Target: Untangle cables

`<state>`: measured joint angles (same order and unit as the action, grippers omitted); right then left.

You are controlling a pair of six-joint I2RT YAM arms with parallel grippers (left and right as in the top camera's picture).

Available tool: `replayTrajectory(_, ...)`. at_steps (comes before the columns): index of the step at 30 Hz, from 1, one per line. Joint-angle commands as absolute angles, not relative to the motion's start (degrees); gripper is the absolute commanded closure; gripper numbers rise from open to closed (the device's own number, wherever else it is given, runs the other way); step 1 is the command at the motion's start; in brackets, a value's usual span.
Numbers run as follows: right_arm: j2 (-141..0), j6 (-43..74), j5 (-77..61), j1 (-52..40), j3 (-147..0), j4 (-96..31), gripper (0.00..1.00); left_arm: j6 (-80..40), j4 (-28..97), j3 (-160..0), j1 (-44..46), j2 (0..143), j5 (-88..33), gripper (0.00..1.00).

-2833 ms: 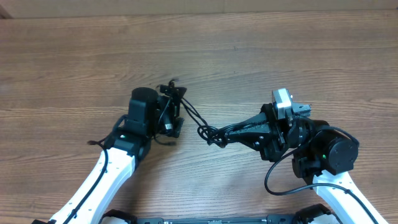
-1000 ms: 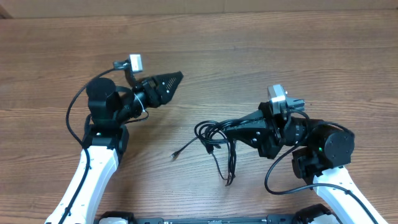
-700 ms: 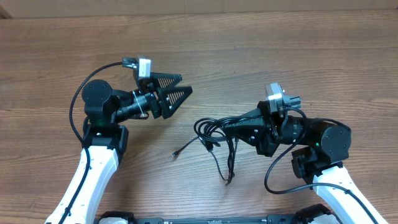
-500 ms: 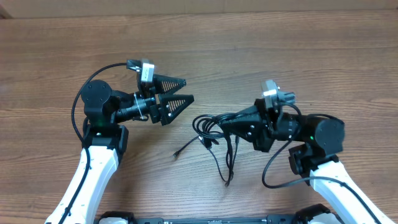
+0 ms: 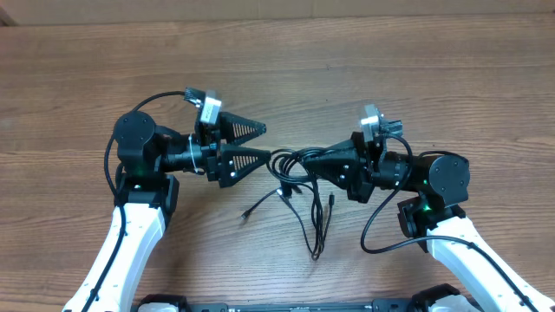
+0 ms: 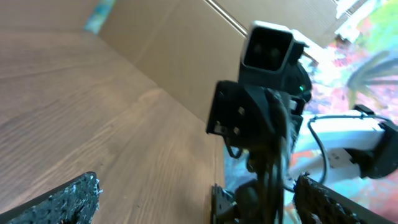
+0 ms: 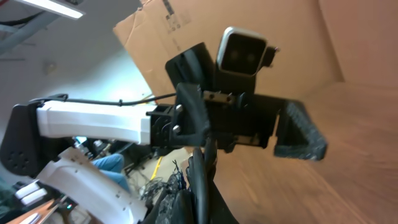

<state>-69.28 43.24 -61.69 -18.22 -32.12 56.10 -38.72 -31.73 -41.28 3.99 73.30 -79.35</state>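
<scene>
Overhead: saw left end effector (image 5: 267, 141) spread wide, tips aimed right, just beside cables (image 5: 284, 173). Found clump pinched in closed right end effector (image 5: 305, 163) over counter (image 5: 416, 78); loose strands trailed toward near edge. Judged clump straight ahead along left's long axis.
Left wrist: noted own fingers (image 6: 68, 198) far apart, right end effector dead ahead, cables blurred.
Right wrist: noted cable rising from clamped tips, left's finger (image 7: 300, 134) opposite.
</scene>
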Motion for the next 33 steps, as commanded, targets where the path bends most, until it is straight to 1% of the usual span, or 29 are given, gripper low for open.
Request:
replayTrajectory(1,-69.1,40.2,-58.3,-18.6,-33.1,56.5,0.96,-37.3,-31.7,-41.3,3.8,73.4,-82.8,0.00)
replayTrajectory(6,-69.1,40.2,-57.6,-18.6,-33.1,56.5,0.96,-37.3,-31.8,-41.3,3.8,73.4,-83.5,0.01)
replayTrajectory(8,-69.1,40.2,-57.4,-18.6,-33.1,56.6,0.96,-37.3,-31.8,-41.3,3.8,73.4,-83.7,0.07)
replayTrajectory(11,-69.1,40.2,-56.8,-18.6,-33.1,56.7,0.96,-37.3,-31.8,-41.3,4.4,73.4,-83.4,0.19)
replayTrajectory(12,-69.1,39.9,-56.3,-18.6,-33.1,56.7,0.96,-37.3,-31.8,-41.3,5.0,73.4,-82.9,0.30)
replayTrajectory(14,-69.1,37.9,-56.3,-18.7,-33.1,56.6,0.96,-37.3,-31.8,-41.3,5.9,73.4,-81.6,0.41)
replayTrajectory(16,-69.1,35.4,-56.4,-18.7,-33.1,56.3,0.96,-37.3,-31.8,-41.3,7.0,73.4,-80.1,0.48)
replayTrajectory(20,-69.1,34.0,-56.4,-18.6,-33.1,56.1,0.96,-37.3,-31.8,-41.3,9.3,73.4,-77.4,0.51)
replayTrajectory(25,-69.1,33.9,-56.4,-18.6,-33.1,54.1,0.96,-37.3,-31.8,-41.3,10.8,73.4,-77.3,0.51)
replayTrajectory(27,-69.1,33.9,-56.4,-18.6,-33.1,53.3,0.96,-37.3,-31.9,-41.3,10.8,73.4,-77.2,0.53)
replayTrajectory(28,-69.1,33.9,-56.4,-18.6,-33.1,53.3,0.96,-37.3,-31.9,-41.3,10.8,73.4,-76.8,0.57)
replayTrajectory(29,-69.1,33.9,-56.4,-18.6,-33.1,53.3,0.96,-37.3,-31.8,-41.3,10.8,73.4,-76.3,0.65)
replayTrajectory(31,-69.1,33.9,-56.4,-18.6,-33.1,53.2,0.96,-37.3,-31.8,-41.3,10.8,73.4,-75.6,0.89)
replayTrajectory(32,-69.1,33.9,-56.4,-18.6,-33.1,53.2,0.96,-37.3,-31.8,-41.3,10.8,73.4,-75.4,0.96)
replayTrajectory(33,-69.1,33.9,-56.4,-18.6,-33.1,53.2,0.96,-37.3,-31.8,-41.3,10.8,73.4,-75.4,0.96)
